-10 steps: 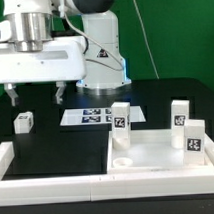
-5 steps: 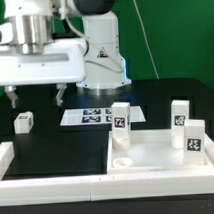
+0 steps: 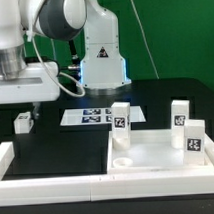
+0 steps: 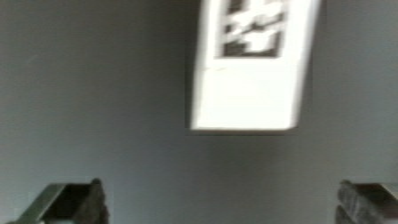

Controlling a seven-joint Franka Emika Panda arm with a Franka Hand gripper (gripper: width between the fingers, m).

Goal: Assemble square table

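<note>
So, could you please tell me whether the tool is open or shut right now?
Open. In the wrist view the tool has its two fingertips standing wide apart with nothing between them; the loose leg lies beyond.

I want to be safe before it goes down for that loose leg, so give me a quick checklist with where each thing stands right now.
1. Gripper open: ok, both fingers stand wide apart in the wrist view.
2. Nothing held: ok, the gap between the fingers is empty.
3. Loose leg in sight: ok, it lies alone on the black table, also seen in the wrist view.
4. Leg between the fingers: not ok, it lies beyond the fingertips.
5. Three legs standing on the square tabletop: ok.
6. Legs fully screwed in: cannot tell.
7. Marker board clear of the loose leg: ok.
</note>
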